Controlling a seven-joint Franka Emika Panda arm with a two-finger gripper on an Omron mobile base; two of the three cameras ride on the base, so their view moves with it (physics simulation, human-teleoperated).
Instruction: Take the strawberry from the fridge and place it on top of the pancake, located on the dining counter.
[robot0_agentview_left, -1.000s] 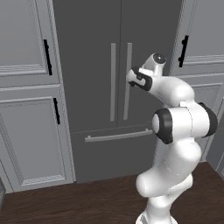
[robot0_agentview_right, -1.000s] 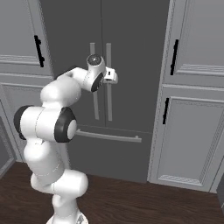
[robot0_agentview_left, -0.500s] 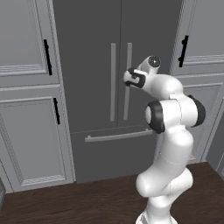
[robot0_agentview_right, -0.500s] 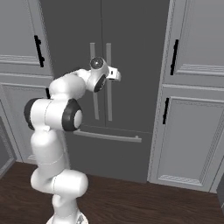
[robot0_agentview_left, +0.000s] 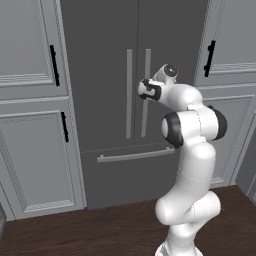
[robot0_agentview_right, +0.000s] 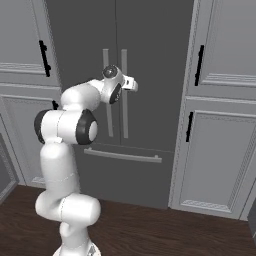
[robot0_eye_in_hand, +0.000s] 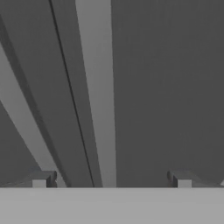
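The dark grey fridge (robot0_agentview_left: 100, 75) (robot0_agentview_right: 150, 45) stands straight ahead with both doors shut. Its two long silver bar handles (robot0_agentview_left: 129, 95) (robot0_agentview_right: 106, 65) run down the middle. My gripper (robot0_agentview_left: 142, 90) (robot0_agentview_right: 135, 85) is raised to handle height, just in front of the right door's handle (robot0_agentview_left: 146, 112) (robot0_agentview_right: 124, 112). In the hand view that handle (robot0_eye_in_hand: 98, 87) runs up the picture between my two fingertips, and the gripper (robot0_eye_in_hand: 111, 179) is open with nothing in it. The strawberry is hidden behind the shut doors. The pancake and the dining counter are out of view.
Light grey panelled cabinets (robot0_agentview_left: 30, 125) (robot0_agentview_right: 220, 145) with short black handles flank the fridge on both sides. The fridge's bottom drawer has a horizontal silver bar (robot0_agentview_left: 135, 155) (robot0_agentview_right: 122, 156). Dark wooden floor (robot0_agentview_left: 100, 230) lies in front of it.
The arm has straightened upward and carried the hand forward to the fridge's right handle. The jaws have stayed open and the doors have stayed shut.
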